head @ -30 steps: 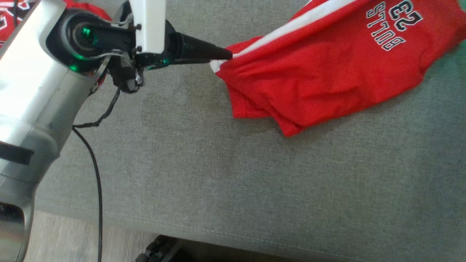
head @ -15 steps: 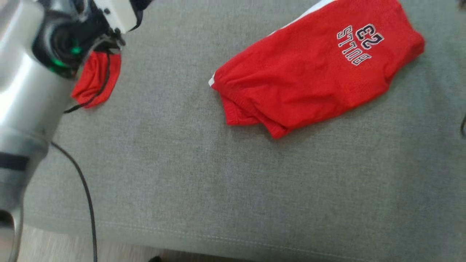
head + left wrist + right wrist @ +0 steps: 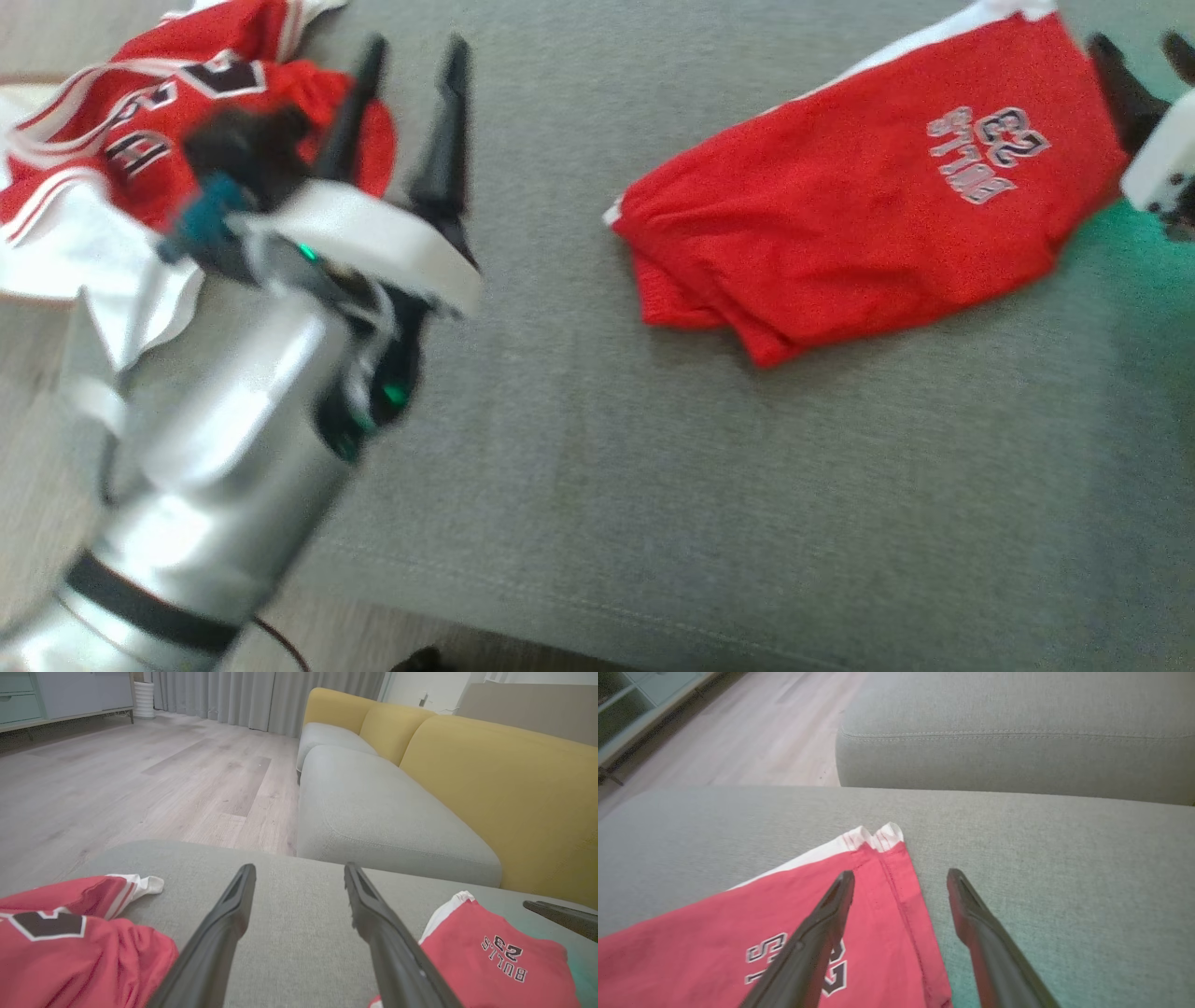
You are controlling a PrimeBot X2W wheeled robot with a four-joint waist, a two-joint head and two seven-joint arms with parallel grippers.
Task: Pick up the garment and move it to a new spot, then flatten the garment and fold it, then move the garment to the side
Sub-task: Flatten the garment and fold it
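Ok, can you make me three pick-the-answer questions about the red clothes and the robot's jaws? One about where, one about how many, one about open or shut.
1. Where do the red shorts lie?
A) on the grey cushion
B) on the wooden floor
C) on the yellow backrest

2. How many red garments are on that cushion?
A) one
B) two
C) four

3. How are the right jaws?
A) shut on the shorts
B) shut on a cable
C) open, holding nothing

Answers:
1 A: the shorts rest on the cushion's grey fabric.
2 B: there are the shorts plus a crumpled jersey off to the left.
3 C: the two fingers stand apart above the shorts' edge, gripping nothing.
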